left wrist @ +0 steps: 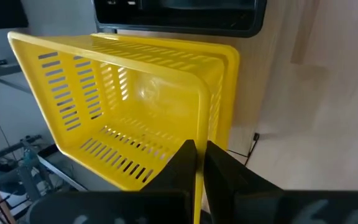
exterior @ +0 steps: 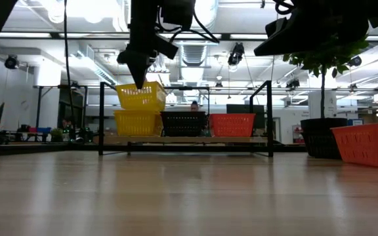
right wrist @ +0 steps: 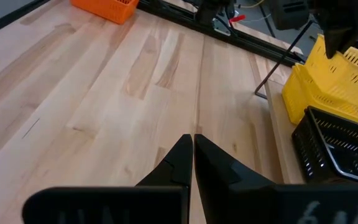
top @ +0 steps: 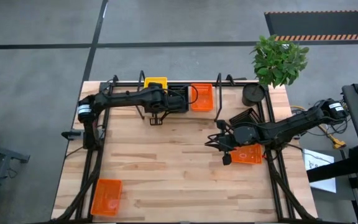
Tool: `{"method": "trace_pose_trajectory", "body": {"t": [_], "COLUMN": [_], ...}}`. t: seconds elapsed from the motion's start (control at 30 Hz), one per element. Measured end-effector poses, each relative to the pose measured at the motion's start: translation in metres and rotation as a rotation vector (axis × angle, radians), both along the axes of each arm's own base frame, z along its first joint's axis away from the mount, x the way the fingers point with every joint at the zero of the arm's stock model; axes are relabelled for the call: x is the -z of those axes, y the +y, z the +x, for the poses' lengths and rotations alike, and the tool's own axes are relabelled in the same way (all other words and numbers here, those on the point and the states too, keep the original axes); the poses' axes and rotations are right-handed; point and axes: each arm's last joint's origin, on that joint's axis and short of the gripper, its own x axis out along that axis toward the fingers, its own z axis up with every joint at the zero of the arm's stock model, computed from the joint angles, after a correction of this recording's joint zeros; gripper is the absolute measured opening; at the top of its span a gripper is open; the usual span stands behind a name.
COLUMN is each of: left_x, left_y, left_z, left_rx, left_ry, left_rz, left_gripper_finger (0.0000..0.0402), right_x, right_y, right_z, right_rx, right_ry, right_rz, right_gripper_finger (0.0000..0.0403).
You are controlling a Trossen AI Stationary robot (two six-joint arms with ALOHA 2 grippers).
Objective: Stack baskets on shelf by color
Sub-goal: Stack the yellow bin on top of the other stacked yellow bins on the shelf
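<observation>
My left gripper (left wrist: pixel 196 157) is at the shelf's (exterior: pixel 269 118) left end, shut on a yellow basket (exterior: pixel 143 96) that sits tilted above a second yellow basket (exterior: pixel 136 123) standing on the shelf. A black basket (exterior: pixel 183 123) and an orange basket (exterior: pixel 231 124) stand beside them on the shelf. My right gripper (right wrist: pixel 192 142) is shut and holds nothing, hovering over bare wood toward the table's right side. An orange basket (top: pixel 248 154) lies on the table by the right arm. Another orange basket (top: pixel 106 196) lies at the near left corner. My left gripper pinches the upper yellow basket by its side wall at the rim (left wrist: pixel 199 127), one finger inside the basket and one outside. The fingers come from above, slanting down (exterior: pixel 138 77). The basket is tilted; I cannot tell whether its low side touches the basket below.
A dark round pot (top: pixel 253 94) with a green plant (top: pixel 279 59) stands at the far right corner. A dark basket-like thing (top: pixel 244 116) lies beside the right arm. The middle of the wooden table (top: pixel 166 162) is bare. Black frame rails run along the left and right edges.
</observation>
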Motion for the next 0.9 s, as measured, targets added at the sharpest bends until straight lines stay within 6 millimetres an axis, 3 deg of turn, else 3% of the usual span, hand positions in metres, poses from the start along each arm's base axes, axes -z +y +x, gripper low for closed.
{"method": "trace_pose_trajectory", "body": {"t": [0.37,0.9], "left_x": [0.009,0.012], "left_y": [0.013,0.014], "left_z": [-0.004,0.001], "left_rx": [-0.043,0.003], "left_ry": [0.015,-0.029], "left_rz": [-0.028,-0.07], "left_gripper_finger": [0.0,0.0], "right_x": [0.0,0.0], "right_y": [0.0,0.0], "right_z": [0.0,0.0], "right_rx": [0.001,0.0], "right_ry": [0.0,0.001], "right_rz": [0.002,0.001], "right_gripper_finger": [0.0009,0.0009]}}
